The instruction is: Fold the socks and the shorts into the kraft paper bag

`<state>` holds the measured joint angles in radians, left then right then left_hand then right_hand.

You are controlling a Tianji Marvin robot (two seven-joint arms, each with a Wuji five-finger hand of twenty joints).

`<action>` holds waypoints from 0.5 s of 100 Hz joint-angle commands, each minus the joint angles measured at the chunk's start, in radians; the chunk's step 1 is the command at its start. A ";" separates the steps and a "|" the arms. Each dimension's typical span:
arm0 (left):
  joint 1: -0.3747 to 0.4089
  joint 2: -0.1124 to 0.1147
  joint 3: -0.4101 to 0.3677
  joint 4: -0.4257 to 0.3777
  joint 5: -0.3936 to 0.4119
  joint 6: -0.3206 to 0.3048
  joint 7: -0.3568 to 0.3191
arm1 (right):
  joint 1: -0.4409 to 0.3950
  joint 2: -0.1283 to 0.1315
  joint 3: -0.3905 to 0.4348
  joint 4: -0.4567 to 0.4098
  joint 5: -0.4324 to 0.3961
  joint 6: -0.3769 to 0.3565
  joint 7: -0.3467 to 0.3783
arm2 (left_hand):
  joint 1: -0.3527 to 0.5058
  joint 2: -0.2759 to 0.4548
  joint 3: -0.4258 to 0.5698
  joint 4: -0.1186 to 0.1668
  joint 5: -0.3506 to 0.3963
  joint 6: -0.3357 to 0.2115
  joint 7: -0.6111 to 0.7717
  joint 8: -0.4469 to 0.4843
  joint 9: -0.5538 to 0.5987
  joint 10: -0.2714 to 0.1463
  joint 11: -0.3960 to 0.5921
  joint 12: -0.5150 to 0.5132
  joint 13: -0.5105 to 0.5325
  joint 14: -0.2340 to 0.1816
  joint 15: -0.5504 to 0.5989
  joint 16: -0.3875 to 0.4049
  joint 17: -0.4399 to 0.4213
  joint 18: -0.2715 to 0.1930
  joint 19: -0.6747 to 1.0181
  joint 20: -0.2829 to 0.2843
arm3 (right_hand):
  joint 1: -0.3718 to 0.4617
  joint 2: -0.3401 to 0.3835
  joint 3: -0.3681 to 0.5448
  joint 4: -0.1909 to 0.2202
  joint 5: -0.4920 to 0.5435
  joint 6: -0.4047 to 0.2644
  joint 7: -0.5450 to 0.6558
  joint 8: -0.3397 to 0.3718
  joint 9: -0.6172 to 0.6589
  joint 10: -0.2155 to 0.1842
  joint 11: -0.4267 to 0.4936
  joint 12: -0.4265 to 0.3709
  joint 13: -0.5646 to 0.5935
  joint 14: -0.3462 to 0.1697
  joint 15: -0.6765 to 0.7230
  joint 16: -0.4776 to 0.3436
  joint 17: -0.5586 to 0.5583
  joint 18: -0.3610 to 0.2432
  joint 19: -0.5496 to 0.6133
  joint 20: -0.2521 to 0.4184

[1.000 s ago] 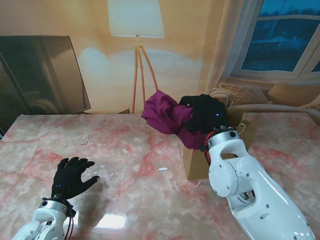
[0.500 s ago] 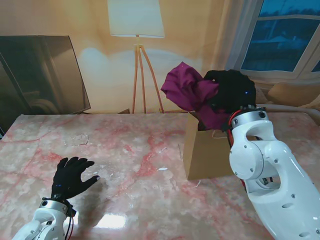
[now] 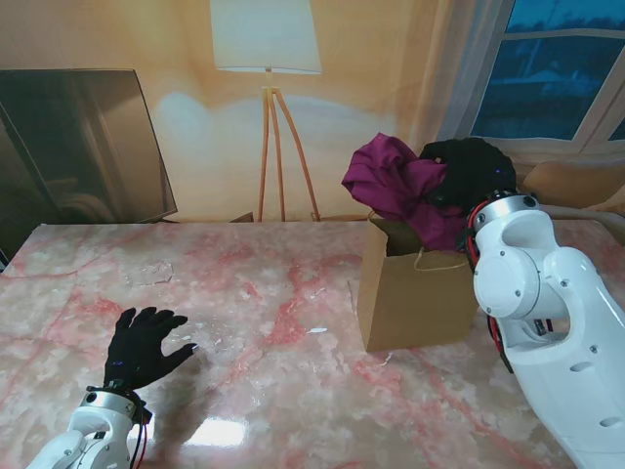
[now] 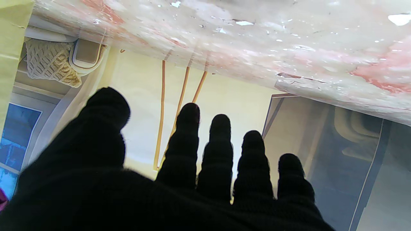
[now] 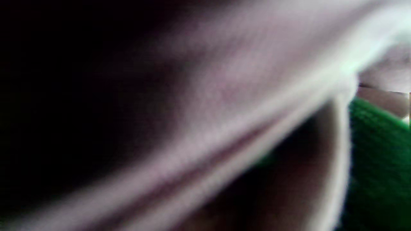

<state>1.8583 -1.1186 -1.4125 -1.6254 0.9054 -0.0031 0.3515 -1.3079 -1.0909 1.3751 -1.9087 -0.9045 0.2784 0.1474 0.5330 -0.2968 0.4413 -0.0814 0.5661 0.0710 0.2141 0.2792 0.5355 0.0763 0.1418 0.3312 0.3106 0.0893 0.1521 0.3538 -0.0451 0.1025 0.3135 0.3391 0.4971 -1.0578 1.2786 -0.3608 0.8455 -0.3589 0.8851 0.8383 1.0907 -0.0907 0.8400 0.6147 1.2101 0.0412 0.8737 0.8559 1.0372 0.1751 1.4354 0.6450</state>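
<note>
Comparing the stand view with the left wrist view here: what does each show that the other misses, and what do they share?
Only the stand view shows the right hand gripping the purple shorts over the open kraft paper bag, plus the lampshade.

Only the left wrist view shows the left hand's fingers up close, spread and holding nothing.

Both show the left hand, the pink marble table, the lamp's wooden legs and the dark TV screen.
</note>
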 commanded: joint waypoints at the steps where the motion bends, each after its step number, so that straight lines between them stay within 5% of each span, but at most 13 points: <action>1: -0.002 -0.001 0.005 0.002 -0.007 0.002 0.001 | 0.009 0.008 0.004 0.014 -0.006 0.006 0.006 | -0.005 0.025 -0.021 0.053 -0.010 -0.007 -0.017 0.005 -0.033 0.019 -0.026 -0.016 -0.022 -0.029 -0.025 -0.010 -0.011 0.000 -0.020 0.001 | 0.098 0.096 0.045 0.082 0.039 -0.085 0.052 0.045 0.000 -0.007 -0.005 0.016 0.059 0.009 0.064 0.064 -0.008 -0.050 0.093 0.054; 24: -0.009 -0.001 0.015 0.011 -0.009 0.000 0.003 | 0.046 0.018 -0.007 0.058 -0.052 -0.009 0.056 | -0.004 0.027 -0.025 0.054 -0.008 -0.007 -0.017 0.005 -0.033 0.017 -0.026 -0.016 -0.022 -0.030 -0.024 -0.010 -0.011 0.000 -0.033 0.006 | 0.119 0.141 -0.009 0.063 0.041 -0.085 0.034 -0.025 -0.011 -0.006 -0.035 0.011 0.021 0.020 0.037 0.066 -0.055 -0.033 0.082 0.076; 50: -0.006 -0.001 0.011 0.009 -0.009 -0.003 0.000 | 0.067 0.033 -0.006 0.081 -0.148 -0.097 0.117 | -0.001 0.031 -0.029 0.055 -0.008 -0.007 -0.018 0.005 -0.034 0.017 -0.026 -0.016 -0.024 -0.031 -0.025 -0.011 -0.010 -0.004 -0.046 0.012 | 0.132 0.164 -0.048 0.051 0.051 -0.128 0.045 -0.097 -0.008 -0.052 -0.070 0.023 -0.068 -0.002 -0.028 0.052 -0.158 -0.035 0.075 0.112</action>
<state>1.8496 -1.1187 -1.4018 -1.6128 0.9001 -0.0036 0.3515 -1.2426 -1.0627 1.3699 -1.8284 -1.0376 0.1933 0.2676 0.5330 -0.2864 0.4319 -0.0813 0.5661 0.0708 0.2140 0.2792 0.5355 0.0763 0.1416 0.3311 0.3082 0.0830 0.1520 0.3535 -0.0452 0.1025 0.2881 0.3391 0.5463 -0.9943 1.1863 -0.3608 0.8446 -0.3674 0.8695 0.7386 1.0889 -0.1006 0.7715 0.6147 1.1388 0.0412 0.8328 0.8692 0.9037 0.1751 1.4363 0.6896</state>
